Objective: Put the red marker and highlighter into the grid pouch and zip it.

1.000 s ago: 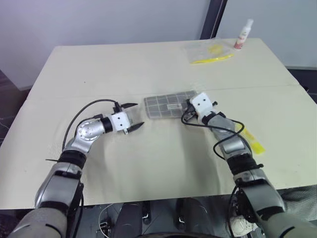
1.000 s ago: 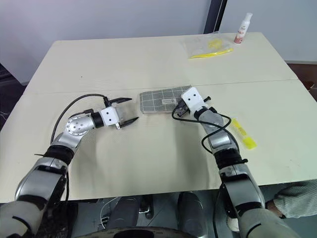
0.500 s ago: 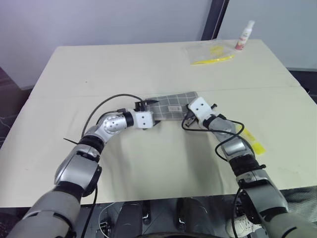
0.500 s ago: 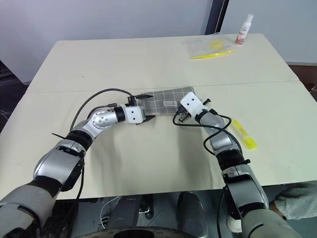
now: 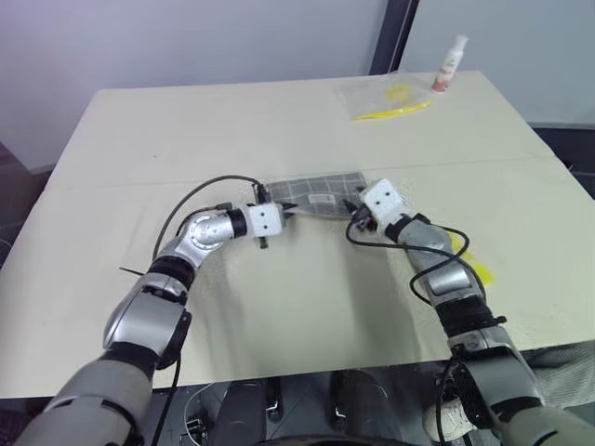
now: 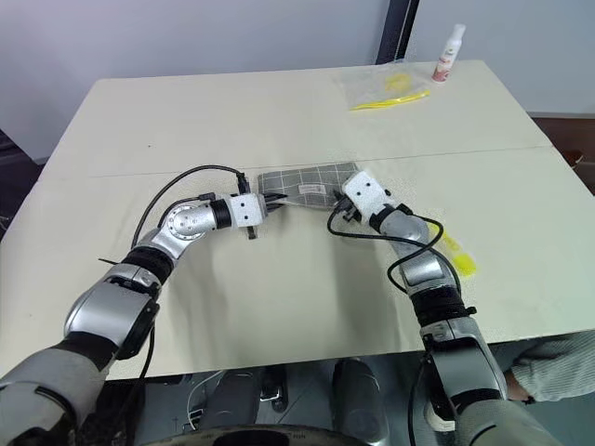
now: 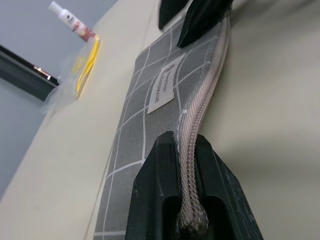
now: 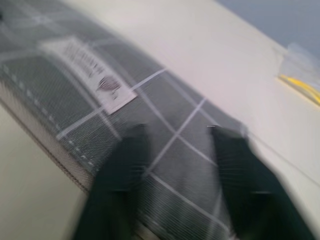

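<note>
Evidently the opening step is in hand: the left gripper (image 7: pixel 187 165) has its jaws clamped on the zipper end of the one grid pouch (image 5: pixel 311 193), mid-bench, while the right gripper (image 8: pixel 175 165) holds its jaws apart over the fabric. Next, the zipper likely needs pulling. One highlighter (image 5: pixel 476 269) lies near the bench's right edge.

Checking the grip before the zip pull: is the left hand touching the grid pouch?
Touching. In the left wrist view, the left hand is shut on the zipper edge of the grid pouch.
</note>
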`<state>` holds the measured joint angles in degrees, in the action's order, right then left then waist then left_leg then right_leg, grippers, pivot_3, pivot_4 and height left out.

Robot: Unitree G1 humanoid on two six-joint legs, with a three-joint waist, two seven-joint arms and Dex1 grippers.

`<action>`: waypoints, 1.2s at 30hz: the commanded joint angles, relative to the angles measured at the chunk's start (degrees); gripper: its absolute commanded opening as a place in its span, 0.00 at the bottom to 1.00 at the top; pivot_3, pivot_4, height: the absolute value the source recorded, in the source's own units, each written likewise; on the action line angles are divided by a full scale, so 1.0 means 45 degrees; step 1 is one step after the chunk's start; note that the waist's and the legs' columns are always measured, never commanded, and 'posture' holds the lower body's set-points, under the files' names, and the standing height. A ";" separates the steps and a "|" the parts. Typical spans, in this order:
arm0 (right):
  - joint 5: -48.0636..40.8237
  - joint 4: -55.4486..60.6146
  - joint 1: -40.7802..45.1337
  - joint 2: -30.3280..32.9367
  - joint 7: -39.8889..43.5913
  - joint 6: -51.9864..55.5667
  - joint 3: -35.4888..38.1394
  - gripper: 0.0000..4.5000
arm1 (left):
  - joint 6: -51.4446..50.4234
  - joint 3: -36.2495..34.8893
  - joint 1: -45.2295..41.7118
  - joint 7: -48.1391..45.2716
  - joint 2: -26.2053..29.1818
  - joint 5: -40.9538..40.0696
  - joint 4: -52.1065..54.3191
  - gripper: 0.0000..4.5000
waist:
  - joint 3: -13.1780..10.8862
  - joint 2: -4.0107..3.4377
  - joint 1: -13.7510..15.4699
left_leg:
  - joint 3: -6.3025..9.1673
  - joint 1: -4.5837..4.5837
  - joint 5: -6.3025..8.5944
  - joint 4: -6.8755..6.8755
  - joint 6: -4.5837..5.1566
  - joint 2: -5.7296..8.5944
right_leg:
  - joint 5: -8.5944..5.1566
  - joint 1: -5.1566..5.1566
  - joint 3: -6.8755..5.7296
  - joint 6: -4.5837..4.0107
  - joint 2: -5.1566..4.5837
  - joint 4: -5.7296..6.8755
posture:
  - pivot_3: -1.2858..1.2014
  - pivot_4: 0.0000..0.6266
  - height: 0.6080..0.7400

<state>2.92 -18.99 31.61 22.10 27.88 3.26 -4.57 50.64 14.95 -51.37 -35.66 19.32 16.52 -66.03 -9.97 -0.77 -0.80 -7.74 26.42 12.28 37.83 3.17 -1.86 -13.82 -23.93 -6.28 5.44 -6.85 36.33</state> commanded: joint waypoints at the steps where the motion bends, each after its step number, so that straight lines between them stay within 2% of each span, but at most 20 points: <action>1: -0.0673 0.2002 -0.0492 0.0856 0.0951 0.1024 0.0519 0.90 | -0.0137 -0.0139 0.0655 -0.0548 0.0140 -0.0505 0.0639 0.00 | 0.0000 0.0000 0.0019 | 0.0004 0.0001 0.0001 0.0000 0.0001 0.0000 | 0.0000 0.0001 0.0000 0.0000 -0.0001 0.0001 | 0.52 0.24 1.00; 2: -0.0716 0.2361 -0.0700 0.1110 0.1087 0.1273 0.0599 1.00 | -0.0254 -0.0287 0.0768 -0.0616 0.0152 -0.0751 0.0919 0.00 | 0.0000 0.0000 0.0025 | 0.0004 0.0002 0.0004 0.0001 0.0004 0.0000 | 0.0000 0.0000 0.0000 0.0000 -0.0002 0.0000 | 0.52 0.24 1.00; 7: -0.1406 0.4150 -0.1855 0.2002 0.1747 0.2524 0.1159 1.00 | -0.0962 -0.0892 0.1210 -0.0567 0.0403 -0.1685 0.2803 0.00 | -0.0005 0.0006 0.0012 | 0.0004 0.0016 0.0012 0.0005 0.0011 -0.0001 | 0.0001 -0.0015 0.0001 0.0000 -0.0009 -0.0001 | 0.52 0.24 1.00; 10: -0.1613 0.4549 -0.2137 0.2017 0.1585 0.2901 0.1395 1.00 | -0.1574 -0.1172 0.1554 -0.0822 0.0662 -0.2268 0.4468 0.00 | -0.0011 0.0011 -0.0007 | 0.0004 0.0023 0.0011 0.0008 0.0008 -0.0006 | 0.0001 -0.0030 0.0001 0.0000 -0.0009 0.0004 | 0.52 0.24 1.00; 17: -0.2514 0.4486 -0.1951 0.1329 0.1063 0.3628 0.1978 1.00 | -0.3070 -0.1253 0.2438 -0.1251 0.1055 -0.2924 0.7556 0.00 | -0.0011 0.0010 0.0034 | 0.0002 0.0020 0.0009 0.0015 0.0006 -0.0005 | 0.0001 -0.0019 0.0002 -0.0001 -0.0009 0.0008 | 0.52 0.24 1.00; 23: -0.3653 0.4452 -0.1728 0.0245 0.0472 0.4560 0.2557 1.00 | -0.3640 -0.1172 0.2722 -0.1096 0.1027 -0.2704 0.8272 0.00 | -0.0011 0.0010 0.0034 | 0.0003 0.0022 0.0008 0.0024 0.0007 -0.0003 | 0.0003 -0.0015 0.0001 0.0002 -0.0006 0.0008 | 0.52 0.24 1.00; 26: -0.4154 0.4517 -0.1726 -0.0032 0.0484 0.5037 0.2684 0.81 | -0.3817 -0.1180 0.2727 -0.1004 0.0964 -0.2679 0.8405 0.00 | -0.0011 0.0010 0.0042 | 0.0003 0.0021 0.0009 0.0024 0.0007 -0.0002 | 0.0003 -0.0014 0.0002 0.0003 -0.0006 0.0008 | 0.52 0.24 1.00; 29: -0.4613 0.4770 -0.1777 -0.0245 0.0387 0.5745 0.2671 0.50 | -0.3800 -0.1116 0.2725 -0.0958 0.0971 -0.2542 0.8381 0.00 | -0.0011 0.0010 0.0031 | 0.0002 0.0022 0.0009 0.0023 0.0007 -0.0002 | 0.0003 -0.0015 0.0002 0.0003 -0.0006 0.0007 | 0.52 0.24 1.00; 30: -0.4684 0.4883 -0.1820 -0.0229 0.0344 0.5927 0.2673 0.35 | -0.3780 -0.1096 0.2726 -0.0944 0.0982 -0.2499 0.8377 0.00 | -0.0011 0.0009 0.0034 | 0.0002 0.0023 0.0009 0.0023 0.0007 -0.0002 | 0.0003 -0.0016 0.0002 0.0003 -0.0006 0.0008 | 0.52 0.24 1.00; 33: -0.4735 0.5143 -0.2080 -0.0084 0.0210 0.6292 0.2679 0.01 | -0.3750 -0.1080 0.2765 -0.0895 0.0992 -0.2406 0.8344 0.00 | -0.0011 0.0010 0.0042 | 0.0002 0.0023 0.0009 0.0023 0.0008 -0.0002 | 0.0003 -0.0016 0.0002 0.0003 -0.0006 0.0008 | 0.52 0.24 1.00; 36: -0.4417 0.5603 -0.2346 0.0214 0.0357 0.6271 0.2263 0.01 | -0.3611 -0.0955 0.2868 -0.0889 0.1020 -0.2215 0.8374 0.00 | -0.0011 0.0009 0.0043 | 0.0002 0.0023 0.0010 0.0023 0.0007 -0.0002 | 0.0003 -0.0016 0.0002 0.0003 -0.0006 0.0007 | 0.52 0.24 1.00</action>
<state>-17.17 2.72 21.23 21.89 29.09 31.89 5.92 33.15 10.52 -38.60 -40.45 23.54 6.24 -30.22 -10.02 -0.73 -0.61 -7.72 26.52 12.32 37.93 3.21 -1.88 -13.80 -24.01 -6.27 5.46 -6.88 36.36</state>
